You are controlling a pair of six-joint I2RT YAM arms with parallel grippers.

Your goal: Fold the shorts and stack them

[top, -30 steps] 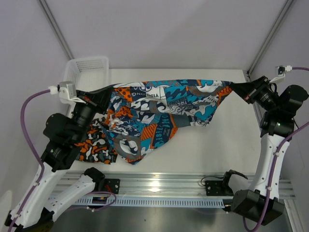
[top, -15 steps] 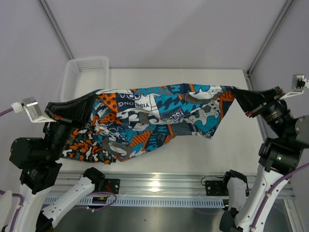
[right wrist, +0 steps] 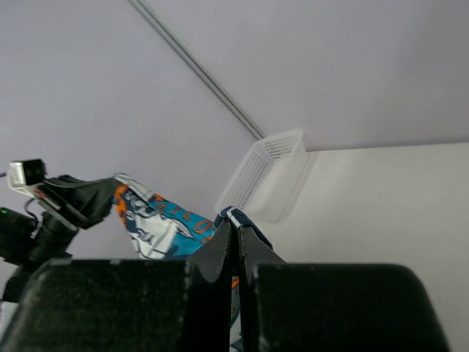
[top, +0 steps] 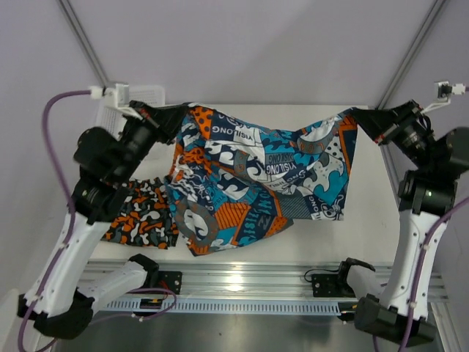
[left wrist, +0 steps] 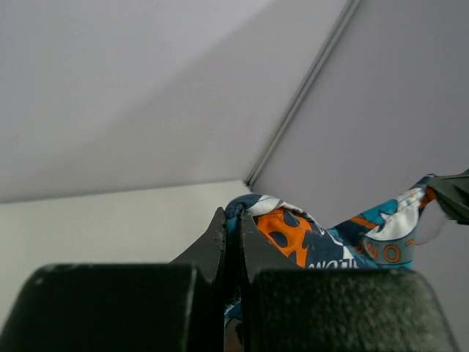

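Note:
The teal-blue, orange and white graphic shorts (top: 256,180) hang spread in the air between both arms, their lower edge reaching the table front. My left gripper (top: 178,114) is shut on their left top corner (left wrist: 253,209). My right gripper (top: 359,117) is shut on their right top corner (right wrist: 238,214). The camouflage shorts (top: 143,215) lie flat on the table at the front left, partly under the hanging pair. In the right wrist view the left gripper (right wrist: 110,198) shows far off with the cloth (right wrist: 165,224) stretched toward me.
A white mesh basket (top: 139,97) stands at the table's back left corner, behind the left arm; it also shows in the right wrist view (right wrist: 275,176). The white table (top: 315,242) ends at a metal rail at the front.
Both grippers have lifted and swung toward the back of the table with the graphic shorts. The cloth now hangs higher and sags in the middle, and more of the camouflage shorts shows.

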